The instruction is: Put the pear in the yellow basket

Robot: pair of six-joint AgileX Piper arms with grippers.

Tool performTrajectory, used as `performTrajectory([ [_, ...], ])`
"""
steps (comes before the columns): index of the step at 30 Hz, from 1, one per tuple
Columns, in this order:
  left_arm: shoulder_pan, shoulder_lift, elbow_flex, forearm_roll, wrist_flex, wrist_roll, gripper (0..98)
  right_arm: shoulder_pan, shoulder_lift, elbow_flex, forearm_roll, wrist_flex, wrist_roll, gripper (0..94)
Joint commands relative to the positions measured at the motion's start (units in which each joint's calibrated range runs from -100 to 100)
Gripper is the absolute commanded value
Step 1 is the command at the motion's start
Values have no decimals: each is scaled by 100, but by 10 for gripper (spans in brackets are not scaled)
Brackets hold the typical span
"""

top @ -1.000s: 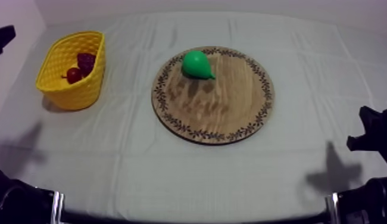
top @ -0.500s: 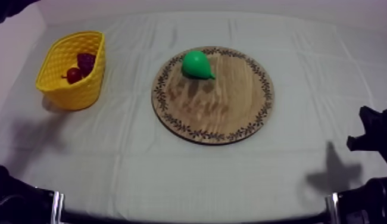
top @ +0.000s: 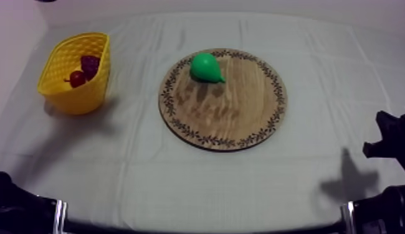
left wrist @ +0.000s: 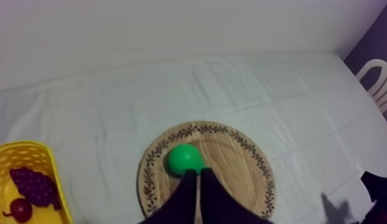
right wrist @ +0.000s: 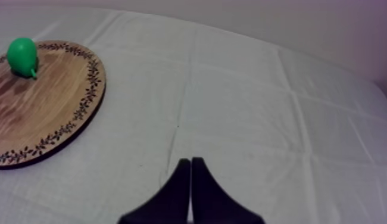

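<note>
The green pear [top: 206, 67] lies on the round wooden board [top: 236, 106], close to its far left rim. At the table's left stands the yellow basket [top: 68, 99], with a bunch of grapes [top: 90, 62] and a small red fruit [top: 77, 78] inside. In the left wrist view my left gripper [left wrist: 199, 176] hangs high to the left of the board [left wrist: 237, 173], fingers together as a narrow wedge pointing towards the pear [left wrist: 185, 159]. My right gripper [right wrist: 190, 162] is shut on nothing over bare cloth, to the right of the board [right wrist: 41, 113] and far from the pear [right wrist: 22, 55]. It rests at the table's right edge [top: 382, 140].
The left wrist view takes in the basket [left wrist: 38, 152] beside the board and a white chair [left wrist: 377, 83] beyond the table's far right corner. Bare cloth lies between basket and board and all along the table's front.
My left arm has slipped out of the top view at the upper left, and its shadow has slid right across the cloth past the basket. Pear, board and right arm have not moved.
</note>
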Motion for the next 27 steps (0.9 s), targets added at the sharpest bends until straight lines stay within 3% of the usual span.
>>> performTrajectory([
  [1,20,512,-256,-37,23,72,0,1,1,5,2,-3,0,5],
  [10,158,1974,-908,-247,168,471,0,1,1,5,2,-3,0,5],
  [19,339,3412,-1916,-393,840,820,0,1,1,5,2,-3,0,5],
  [27,429,4122,-2213,-454,899,908,0,1,1,5,2,-3,0,5],
])
